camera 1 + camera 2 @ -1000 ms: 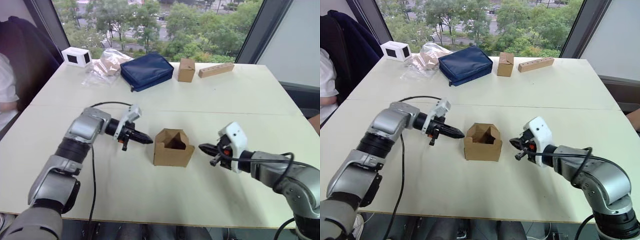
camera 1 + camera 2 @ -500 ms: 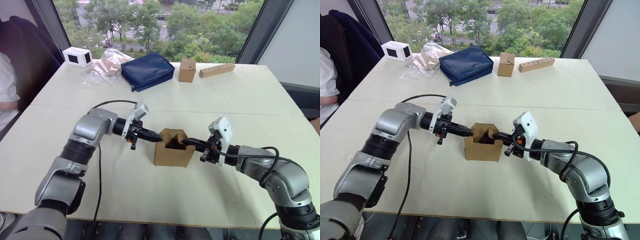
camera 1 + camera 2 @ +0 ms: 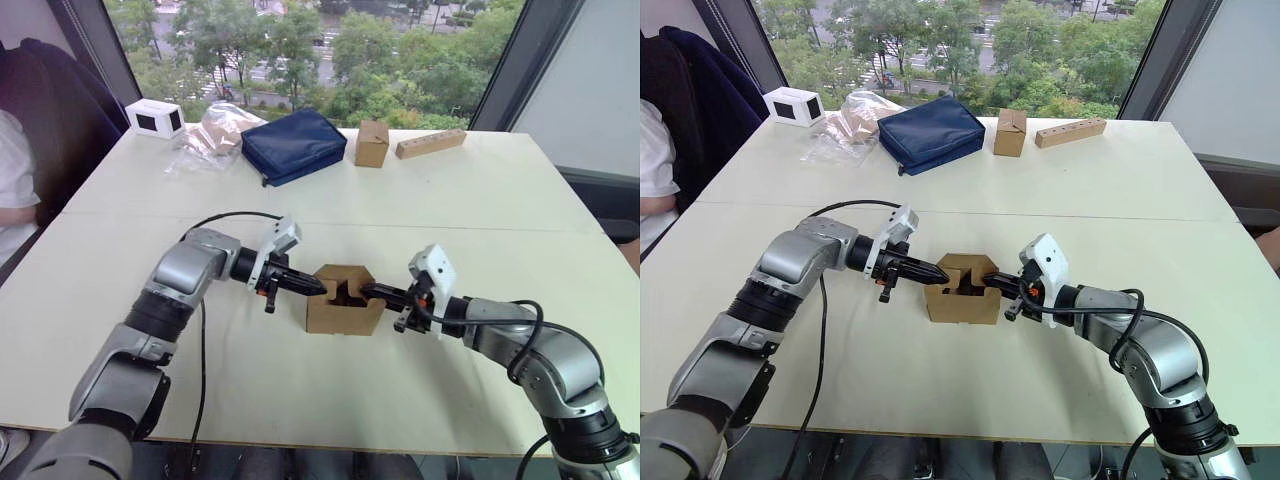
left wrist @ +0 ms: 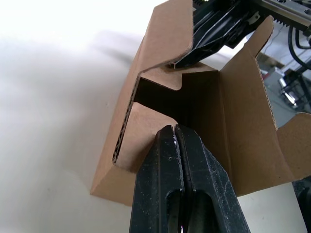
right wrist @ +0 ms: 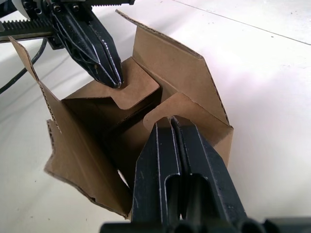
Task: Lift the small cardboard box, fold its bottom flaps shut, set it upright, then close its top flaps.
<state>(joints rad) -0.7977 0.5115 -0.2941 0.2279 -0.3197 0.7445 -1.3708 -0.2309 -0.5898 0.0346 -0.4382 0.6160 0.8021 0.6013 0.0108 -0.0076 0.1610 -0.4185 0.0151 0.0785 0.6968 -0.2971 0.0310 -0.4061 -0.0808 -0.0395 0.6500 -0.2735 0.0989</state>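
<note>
Box: the small cardboard box [image 3: 345, 303] stood mid-surface [image 3: 300, 390], open end up.
Flaps: top flaps [image 5: 138, 90] partly folded inward.
Left hand [image 4: 174, 130]: fingers closed, tip pressed on one flap.
Right hand [image 5: 171, 121]: closed, pressed on the opposite flap.

Both arms stretched inward, left tool [image 3: 318, 286] and right tool [image 3: 366, 291] fingers pressed together, tips facing.

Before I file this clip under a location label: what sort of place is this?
Probably an upper-floor office or meeting room used for robot trials: a plain white table, a big window overlooking treetops and a road, and test props like the small cardboard box and a navy pouch.
</note>
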